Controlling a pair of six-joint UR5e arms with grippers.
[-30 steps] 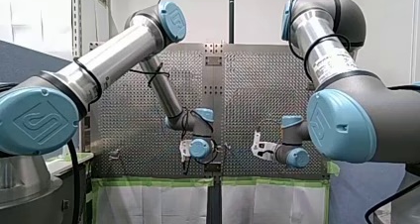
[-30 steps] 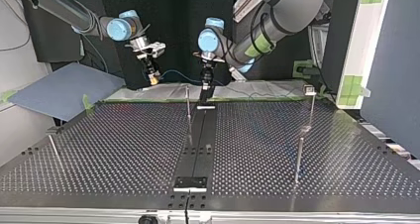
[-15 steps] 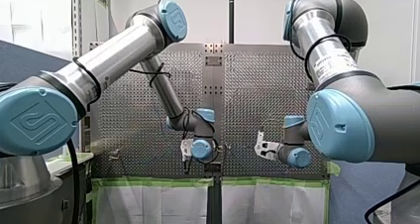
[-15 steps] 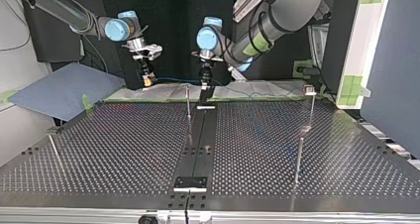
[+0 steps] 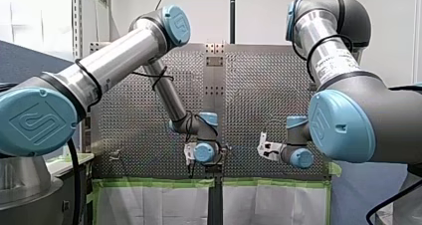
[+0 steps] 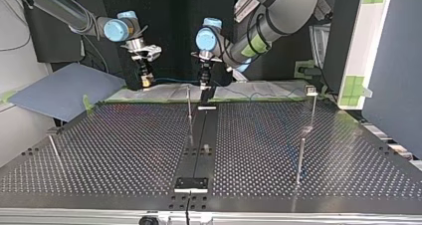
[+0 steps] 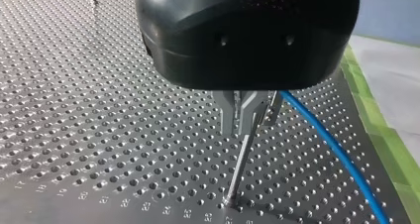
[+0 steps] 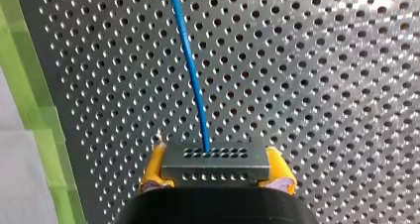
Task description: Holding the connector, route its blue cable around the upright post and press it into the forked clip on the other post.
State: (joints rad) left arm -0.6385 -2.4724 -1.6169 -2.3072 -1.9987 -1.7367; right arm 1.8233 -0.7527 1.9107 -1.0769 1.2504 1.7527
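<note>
In the right wrist view my right gripper (image 8: 216, 173) is shut on a grey connector block (image 8: 216, 160) between its yellow pads (image 8: 152, 170). The blue cable (image 8: 192, 70) leaves the block and runs ahead over the perforated table. My left gripper (image 7: 239, 130) has its metal fingers shut right beside a thin upright post (image 7: 242, 159). The blue cable (image 7: 337, 149) passes close beside those fingers; whether they pinch it is hidden. In the top view my right gripper (image 6: 145, 80) hangs at the left, my left gripper (image 6: 205, 84) by the middle post (image 6: 189, 104), with the cable (image 6: 171, 79) strung between them.
More posts stand on the table: one with a small head (image 6: 311, 91) at the top view's right, a plain one (image 6: 300, 160) nearer the camera, and one (image 6: 53, 146) at the left. A black strip (image 6: 199, 150) runs down the middle. Green tape (image 8: 42, 149) marks the table's edge.
My right gripper has carried the connector a little toward the top view's left, drawing the cable straighter. My left gripper has shifted slightly the same way, still shut.
</note>
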